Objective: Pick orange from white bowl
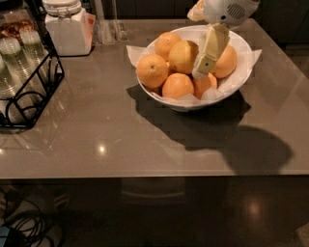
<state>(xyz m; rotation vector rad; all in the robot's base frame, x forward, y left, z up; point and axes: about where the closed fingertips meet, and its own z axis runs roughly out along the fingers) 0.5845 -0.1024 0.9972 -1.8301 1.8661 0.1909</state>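
Tabletop (96, 125): hand (202, 72) beside orange (181, 56), fruits (176, 86) crowding.

Item: gripper (201, 72), set over the white bowl (243, 77). A slim, flat, pale cream-yellow blade with a lighter, squared tip. It is mounted under a rounded, glossy white wrist housing (218, 12) that carries a small oval patch of dark vent slots (235, 9) on its side.
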